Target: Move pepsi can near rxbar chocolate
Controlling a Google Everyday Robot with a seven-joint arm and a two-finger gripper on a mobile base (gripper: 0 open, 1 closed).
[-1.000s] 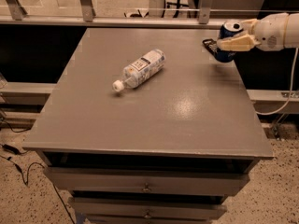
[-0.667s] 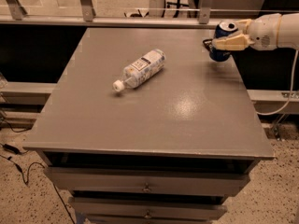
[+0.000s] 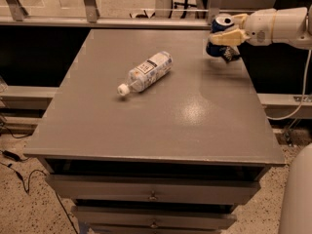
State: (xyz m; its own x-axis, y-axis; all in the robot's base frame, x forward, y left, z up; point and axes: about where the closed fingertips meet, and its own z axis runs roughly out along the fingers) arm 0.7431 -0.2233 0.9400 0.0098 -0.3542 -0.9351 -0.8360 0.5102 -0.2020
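Blue pepsi can [image 3: 217,42], silver top up, at the far right corner of the table [image 3: 185,126]. Standing nearly straight, tipped just a little. Squeezed between the two yellowish fingers [image 3: 229,37] of the gripper [image 3: 225,32], one finger up by the rim and one across the middle. Closed snug around the can, with nothing else in its hold. Hard to tell whether touching the table top or held just above it. Small dark shape [image 3: 230,56] right under the can, at the table's right edge; too small to say what. White arm [image 3: 278,26] reaching in from beyond the table's right side. Clear plastic bottle [image 3: 148,71] lying on its side near the middle of the table, white cap [image 3: 123,89] pointing toward the table's front left. Well apart from the can. Grey table top, a little shiny. Drawers [image 3: 153,195] under the table's front edge. Metal rail [image 3: 122,22] along the table's far edge.
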